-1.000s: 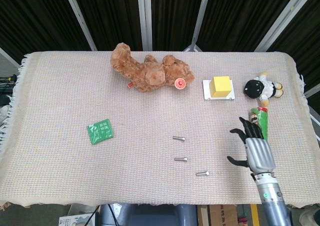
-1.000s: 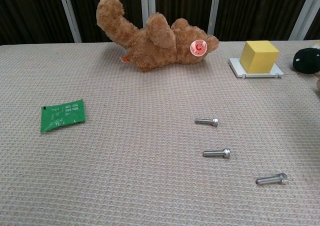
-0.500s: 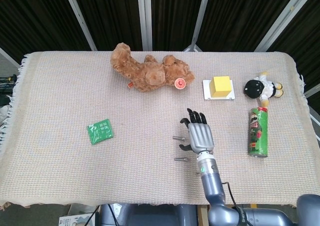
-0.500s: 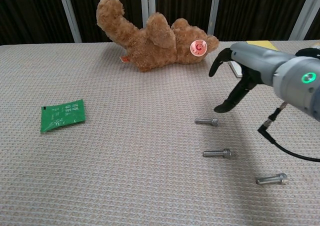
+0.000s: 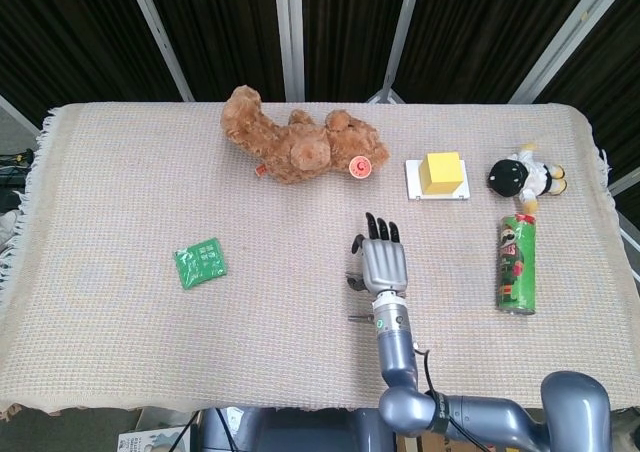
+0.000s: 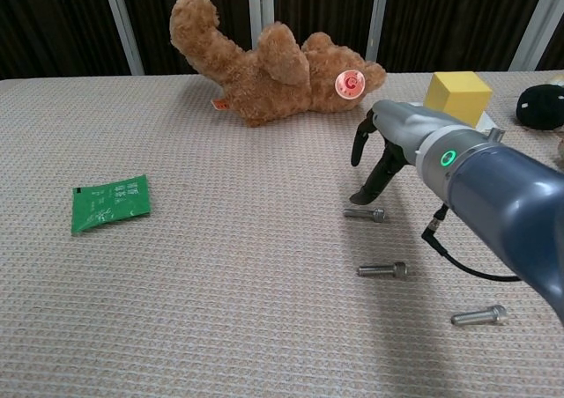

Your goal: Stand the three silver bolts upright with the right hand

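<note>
Three silver bolts lay flat on the woven cloth (image 6: 176,266), heads to the right: far bolt (image 6: 364,213), middle bolt (image 6: 382,270), near bolt (image 6: 478,315). All short, shiny, with round caps and threaded shanks. Hovered just above the far bolt: right hand (image 6: 377,151), fingers (image 6: 359,143) apart and curved downward, holding nothing; contact with the bolt could not be judged. Half a second earlier, sat farther right and higher; since then, drawn in toward the far bolt. Bolts unmoved. Behind the arm, yellow cube (image 6: 457,97) on a white tray (image 5: 437,194). Farther out: brown teddy bear (image 6: 264,63), green packet (image 6: 109,202), green can (image 5: 517,263), small black-and-white doll (image 5: 522,177). Left hand out of sight.
</note>
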You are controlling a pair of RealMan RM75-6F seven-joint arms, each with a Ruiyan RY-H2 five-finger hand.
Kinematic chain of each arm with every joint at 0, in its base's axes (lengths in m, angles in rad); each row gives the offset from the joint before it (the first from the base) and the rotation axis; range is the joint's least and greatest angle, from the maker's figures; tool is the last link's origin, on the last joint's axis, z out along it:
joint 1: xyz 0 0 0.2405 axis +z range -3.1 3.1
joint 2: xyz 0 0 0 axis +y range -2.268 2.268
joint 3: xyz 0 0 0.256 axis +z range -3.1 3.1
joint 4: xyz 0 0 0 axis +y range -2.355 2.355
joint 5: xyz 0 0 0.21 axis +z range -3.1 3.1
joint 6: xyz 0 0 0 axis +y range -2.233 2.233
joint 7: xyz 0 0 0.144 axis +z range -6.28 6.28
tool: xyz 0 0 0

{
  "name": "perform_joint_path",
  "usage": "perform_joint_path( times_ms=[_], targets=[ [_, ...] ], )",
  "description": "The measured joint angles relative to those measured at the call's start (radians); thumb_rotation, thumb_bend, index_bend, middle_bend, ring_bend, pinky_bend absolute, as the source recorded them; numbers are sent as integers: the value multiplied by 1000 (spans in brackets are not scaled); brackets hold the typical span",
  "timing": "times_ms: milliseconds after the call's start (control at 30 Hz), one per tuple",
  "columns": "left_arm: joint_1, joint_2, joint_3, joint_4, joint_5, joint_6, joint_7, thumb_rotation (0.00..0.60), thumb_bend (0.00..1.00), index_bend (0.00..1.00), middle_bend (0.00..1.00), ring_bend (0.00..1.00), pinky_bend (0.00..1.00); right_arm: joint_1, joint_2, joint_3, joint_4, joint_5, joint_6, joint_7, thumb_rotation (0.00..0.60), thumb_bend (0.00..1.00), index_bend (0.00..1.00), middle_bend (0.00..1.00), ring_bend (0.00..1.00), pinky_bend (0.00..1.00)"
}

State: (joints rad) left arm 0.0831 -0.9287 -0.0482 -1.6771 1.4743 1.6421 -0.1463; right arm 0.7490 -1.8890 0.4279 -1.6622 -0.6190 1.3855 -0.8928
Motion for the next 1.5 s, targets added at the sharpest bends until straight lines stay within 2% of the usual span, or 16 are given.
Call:
perform_joint_path(
  times_ms=[200, 567, 1500],
  targets=[
    [1, 3, -4, 5, -11, -3, -15, 600, 78, 71, 52, 0, 77, 15, -28, -23, 65, -12, -19, 23, 600, 199, 506, 0, 35, 61],
    [0, 5, -6, 4, -16, -9, -21, 600, 78, 71, 52, 0, 77, 23, -59, -39, 136, -3, -50, 57, 600, 311, 528, 0, 41, 62],
    [-3, 2, -9, -3, -21, -16, -10, 600, 79, 76, 51, 0, 77, 23, -81, -46, 190, 12, -80, 92, 600, 331, 561, 0, 42, 62]
  ],
)
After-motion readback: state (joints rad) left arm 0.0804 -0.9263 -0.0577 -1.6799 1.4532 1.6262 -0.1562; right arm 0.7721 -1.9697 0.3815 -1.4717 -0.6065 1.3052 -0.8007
